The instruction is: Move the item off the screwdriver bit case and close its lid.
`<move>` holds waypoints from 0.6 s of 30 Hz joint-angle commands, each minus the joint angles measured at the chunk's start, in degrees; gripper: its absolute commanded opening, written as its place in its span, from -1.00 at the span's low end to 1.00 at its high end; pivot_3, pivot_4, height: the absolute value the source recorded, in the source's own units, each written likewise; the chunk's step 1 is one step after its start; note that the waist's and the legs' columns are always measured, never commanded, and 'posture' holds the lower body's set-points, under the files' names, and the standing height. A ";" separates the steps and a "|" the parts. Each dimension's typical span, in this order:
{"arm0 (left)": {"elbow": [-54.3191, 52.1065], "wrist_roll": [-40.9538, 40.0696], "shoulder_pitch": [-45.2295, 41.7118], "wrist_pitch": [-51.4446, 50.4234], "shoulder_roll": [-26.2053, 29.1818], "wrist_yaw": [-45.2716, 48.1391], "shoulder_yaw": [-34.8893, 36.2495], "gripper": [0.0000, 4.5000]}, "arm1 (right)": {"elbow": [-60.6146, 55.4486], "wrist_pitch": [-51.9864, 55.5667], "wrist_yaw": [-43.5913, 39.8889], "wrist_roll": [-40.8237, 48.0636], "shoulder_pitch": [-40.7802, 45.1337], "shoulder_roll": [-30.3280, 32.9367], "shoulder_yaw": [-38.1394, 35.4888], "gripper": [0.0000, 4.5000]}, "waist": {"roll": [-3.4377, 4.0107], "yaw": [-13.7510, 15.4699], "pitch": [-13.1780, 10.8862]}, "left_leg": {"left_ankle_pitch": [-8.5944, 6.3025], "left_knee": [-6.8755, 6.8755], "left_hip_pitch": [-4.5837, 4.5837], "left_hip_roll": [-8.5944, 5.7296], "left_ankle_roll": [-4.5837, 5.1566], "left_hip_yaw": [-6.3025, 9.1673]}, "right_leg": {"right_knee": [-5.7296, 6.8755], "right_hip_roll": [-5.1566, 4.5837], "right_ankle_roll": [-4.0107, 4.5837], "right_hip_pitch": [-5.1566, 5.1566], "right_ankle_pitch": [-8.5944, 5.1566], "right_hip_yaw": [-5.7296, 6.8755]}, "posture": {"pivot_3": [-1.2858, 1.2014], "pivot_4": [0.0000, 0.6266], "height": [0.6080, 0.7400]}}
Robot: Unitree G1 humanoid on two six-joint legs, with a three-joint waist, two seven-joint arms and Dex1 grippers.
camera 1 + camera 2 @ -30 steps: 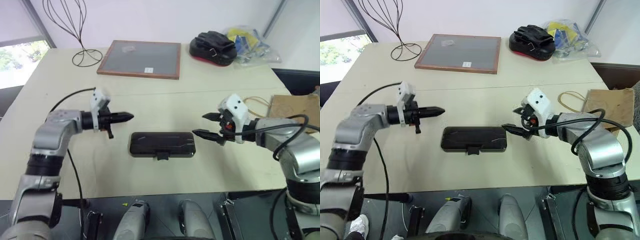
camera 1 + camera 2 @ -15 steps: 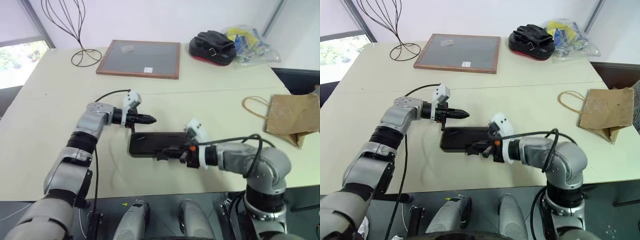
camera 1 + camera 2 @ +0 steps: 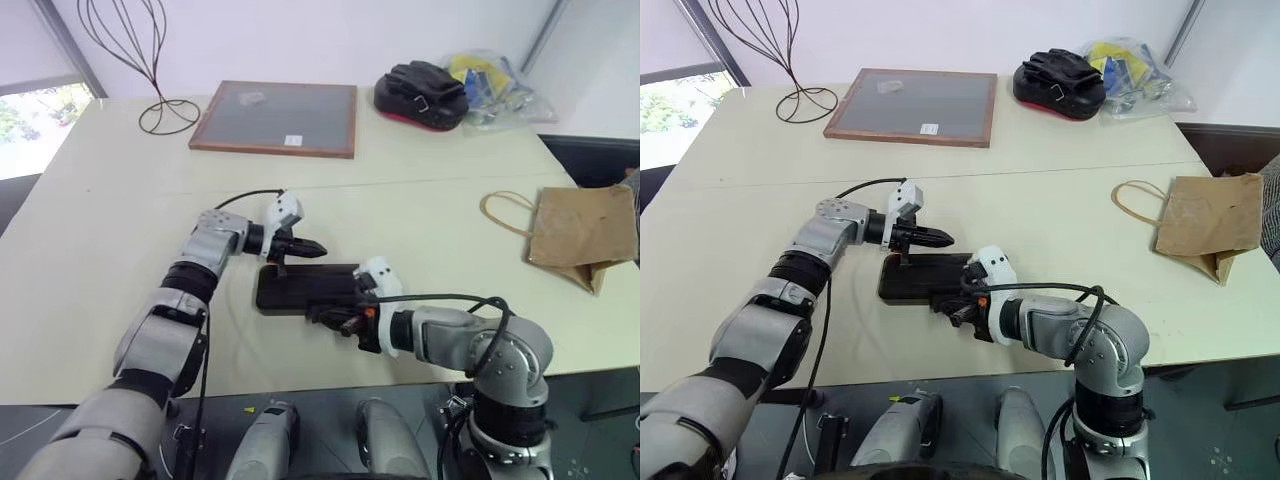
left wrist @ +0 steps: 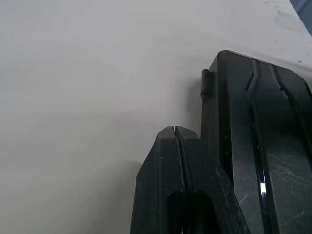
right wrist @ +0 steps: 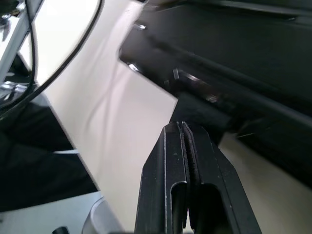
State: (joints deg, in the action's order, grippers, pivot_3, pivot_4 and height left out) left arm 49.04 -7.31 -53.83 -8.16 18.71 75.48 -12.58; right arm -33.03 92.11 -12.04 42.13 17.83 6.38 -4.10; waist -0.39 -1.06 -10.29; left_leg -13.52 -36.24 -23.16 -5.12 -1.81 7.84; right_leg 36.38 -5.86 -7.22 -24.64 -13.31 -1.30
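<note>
Bright even daylight, soft shadows, wrist views blurred close up

1. The screwdriver bit case (image 3: 305,287) is showing dark, glossy plastic, its lid (image 4: 273,146) catching highlights over fine scratches.
2. The item (image 3: 580,238) is looking like matt, creased brown paper.
3. The tabletop (image 3: 120,230) is appearing smooth, matt and cream.
4. The board (image 3: 275,118) is showing a wooden frame around a dull grey face.
5. The fingers (image 4: 165,175) are looking like matt black plastic.
</note>
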 commanded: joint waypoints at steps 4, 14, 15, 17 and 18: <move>-2.07 1.67 2.25 2.06 -0.81 0.69 -0.69 -1.00 | 0.16 0.29 2.98 -2.88 0.94 -0.84 1.49 -0.97 | 0.03 -0.07 0.03 | 0.00 0.00 0.02 -0.01 0.00 0.00 | 0.02 0.00 0.00 0.00 0.00 0.00 | 0.03 -0.52 0.90; -3.26 4.85 5.63 5.38 -1.18 2.27 -3.24 -1.00 | -1.52 -3.11 3.20 -6.23 0.08 1.80 7.13 -0.97 | 0.03 -0.07 0.15 | 0.00 0.02 0.17 -0.01 0.01 -0.01 | 0.01 0.00 0.00 0.14 -0.01 0.00 | 0.03 -0.52 0.90; -3.38 5.11 6.01 5.80 -1.21 2.53 -3.46 -1.00 | -1.66 -3.78 3.28 -6.67 0.00 2.11 7.77 -0.97 | 0.02 -0.08 0.18 | -0.01 0.04 0.21 0.00 0.01 -0.01 | 0.01 0.00 -0.01 0.17 -0.01 0.00 | 0.03 -0.52 0.90; -3.76 5.69 6.93 6.49 -1.37 3.11 -4.06 -1.00 | -2.31 -5.70 3.48 -7.79 -0.29 3.08 9.26 -0.97 | 0.01 -0.09 0.24 | -0.01 0.05 0.26 -0.01 0.02 -0.02 | -0.01 0.00 -0.01 0.21 -0.01 -0.01 | 0.03 -0.52 0.90; -3.85 5.94 7.31 6.75 -1.42 3.38 -4.33 -1.00 | -2.56 -6.41 3.52 -8.19 -0.38 3.46 9.87 -0.97 | 0.01 -0.09 0.29 | -0.01 0.06 0.27 0.00 0.02 -0.02 | -0.02 0.00 -0.01 0.21 -0.01 -0.01 | 0.03 -0.52 0.90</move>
State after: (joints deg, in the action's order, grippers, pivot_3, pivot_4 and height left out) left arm 44.33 -3.77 -49.52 -1.63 17.92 75.92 -12.70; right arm -33.27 88.46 -9.05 35.17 17.01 9.58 5.53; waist -0.39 -1.15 -10.00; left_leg -13.54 -36.17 -22.88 -5.12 -1.77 7.82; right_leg 36.35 -5.86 -7.23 -24.41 -13.33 -1.30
